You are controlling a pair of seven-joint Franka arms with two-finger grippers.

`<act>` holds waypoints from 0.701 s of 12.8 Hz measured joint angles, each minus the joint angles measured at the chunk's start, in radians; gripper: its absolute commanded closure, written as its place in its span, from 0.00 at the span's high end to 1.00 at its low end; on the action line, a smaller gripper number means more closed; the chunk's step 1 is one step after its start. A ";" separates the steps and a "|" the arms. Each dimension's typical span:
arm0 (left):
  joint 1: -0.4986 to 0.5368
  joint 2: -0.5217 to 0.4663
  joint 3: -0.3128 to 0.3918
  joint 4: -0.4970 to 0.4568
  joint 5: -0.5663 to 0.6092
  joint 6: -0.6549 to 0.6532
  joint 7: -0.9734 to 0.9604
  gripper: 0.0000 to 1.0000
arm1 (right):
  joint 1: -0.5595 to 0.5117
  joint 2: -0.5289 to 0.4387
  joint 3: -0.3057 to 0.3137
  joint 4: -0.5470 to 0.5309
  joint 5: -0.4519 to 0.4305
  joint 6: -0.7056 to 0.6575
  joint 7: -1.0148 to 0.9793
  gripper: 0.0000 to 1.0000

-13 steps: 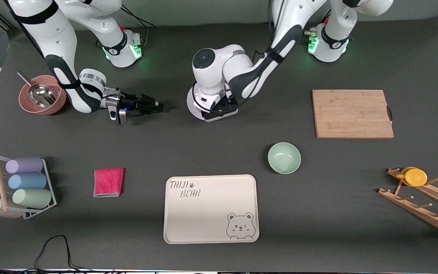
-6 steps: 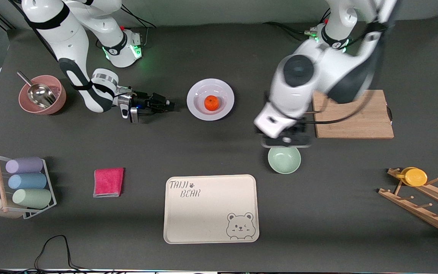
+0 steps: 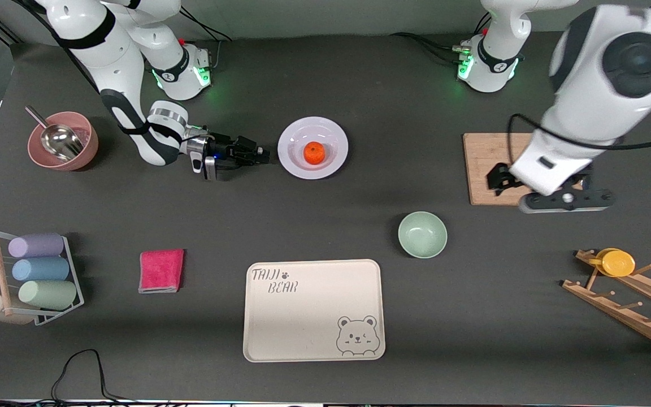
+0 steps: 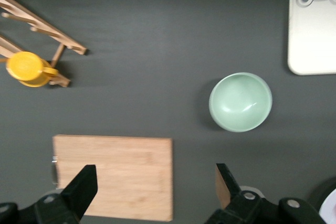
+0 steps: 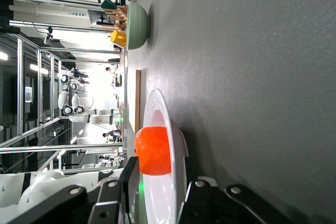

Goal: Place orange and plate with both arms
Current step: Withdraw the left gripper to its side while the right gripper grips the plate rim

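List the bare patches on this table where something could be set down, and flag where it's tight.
Bare table lies between the pink cloth and the bear tray, and between the green bowl and the wooden rack. The cutting board is bare under the left gripper. Tight: right gripper at the plate holding the orange.

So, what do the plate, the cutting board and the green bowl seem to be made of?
The plate looks like glazed ceramic or glossy plastic: white, smooth, with soft reflections on its rim. The cutting board appears to be bamboo or wood: pale brown with straight grain strips and a matte face. The green bowl seems to be matte plastic or melamine, evenly mint, with only a faint sheen.
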 measured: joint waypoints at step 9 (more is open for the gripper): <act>0.189 -0.061 0.019 -0.003 -0.062 -0.028 0.211 1.00 | 0.064 0.036 0.036 0.016 0.127 0.000 -0.061 0.41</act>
